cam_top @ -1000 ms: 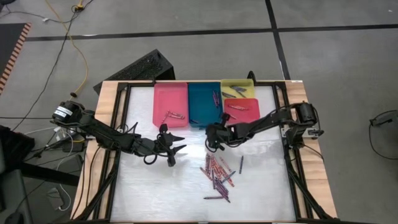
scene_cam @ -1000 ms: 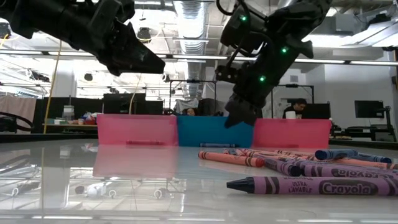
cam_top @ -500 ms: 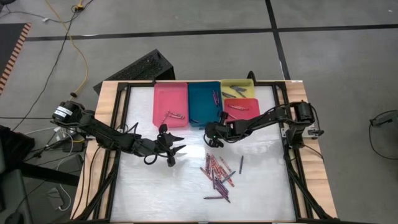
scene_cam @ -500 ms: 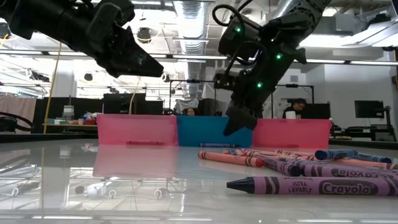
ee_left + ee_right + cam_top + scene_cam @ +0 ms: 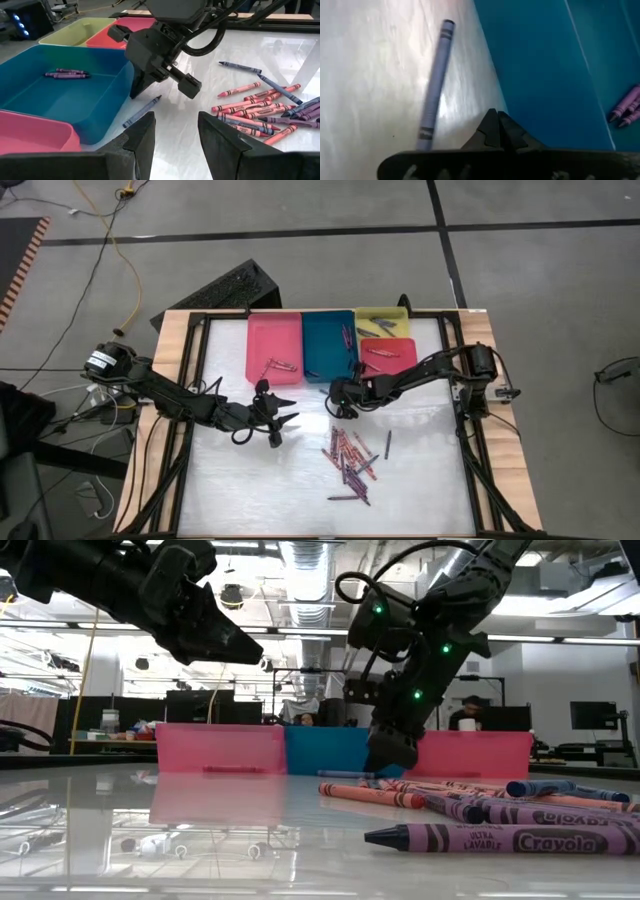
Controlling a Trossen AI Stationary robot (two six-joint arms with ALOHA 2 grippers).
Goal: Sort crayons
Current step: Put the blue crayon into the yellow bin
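My right gripper (image 5: 137, 87), fingers shut and empty, sits at the teal tray's (image 5: 107, 107) outer wall. The loose blue crayon (image 5: 141, 111) lies on the table just beside it, its length running alongside that wall. Left gripper (image 5: 280, 423) half-open, farther off.

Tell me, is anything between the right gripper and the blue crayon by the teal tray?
Nothing: only bare table separates the shut right gripper from the blue crayon beside the teal tray, as the left wrist view shows.
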